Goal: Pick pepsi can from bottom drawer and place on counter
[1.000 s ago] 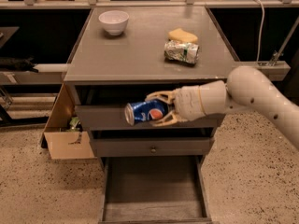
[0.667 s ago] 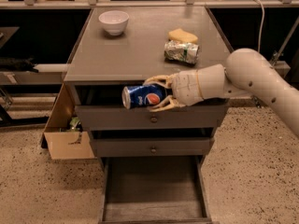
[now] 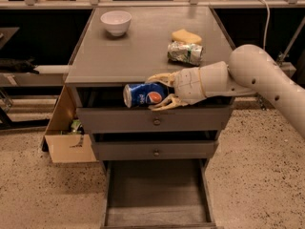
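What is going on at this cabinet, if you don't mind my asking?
The robot's arm reaches in from the right, and its gripper holds the pepsi can on its side, in front of the cabinet just below the counter's front edge. The bottom drawer is pulled open underneath. The can is not yet set down on the counter, where a white bowl, a yellow sponge and another soda can sit.

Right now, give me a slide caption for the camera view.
Hand holds the pepsi can sideways at the front edge of the counter, above the open bottom drawer.
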Tool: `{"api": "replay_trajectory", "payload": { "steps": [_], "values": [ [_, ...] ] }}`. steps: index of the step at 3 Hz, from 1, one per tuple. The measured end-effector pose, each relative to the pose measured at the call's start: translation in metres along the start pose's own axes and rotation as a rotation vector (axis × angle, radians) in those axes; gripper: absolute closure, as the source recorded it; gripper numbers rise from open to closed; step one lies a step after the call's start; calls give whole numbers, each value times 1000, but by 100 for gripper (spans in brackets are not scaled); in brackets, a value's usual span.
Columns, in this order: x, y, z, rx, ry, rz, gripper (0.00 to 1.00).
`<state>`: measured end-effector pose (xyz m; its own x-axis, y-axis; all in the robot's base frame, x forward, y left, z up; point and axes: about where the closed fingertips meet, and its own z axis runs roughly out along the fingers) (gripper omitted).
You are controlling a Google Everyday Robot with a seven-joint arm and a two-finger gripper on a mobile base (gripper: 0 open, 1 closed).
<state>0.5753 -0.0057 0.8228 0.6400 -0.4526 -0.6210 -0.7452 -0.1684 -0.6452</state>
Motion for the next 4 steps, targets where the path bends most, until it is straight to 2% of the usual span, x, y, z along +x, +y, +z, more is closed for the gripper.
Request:
{"api": "replay_trajectory", "payload": {
  "steps": [1,2,3,4],
  "values": [
    [-5,-27,-1,-18,5,59,100],
    [-12,-86,3,-13,-11,144,100],
    [-2,-117,13,-4,-22,220,100],
    [31,-134,30,31,-16,339,100]
  ]
}}
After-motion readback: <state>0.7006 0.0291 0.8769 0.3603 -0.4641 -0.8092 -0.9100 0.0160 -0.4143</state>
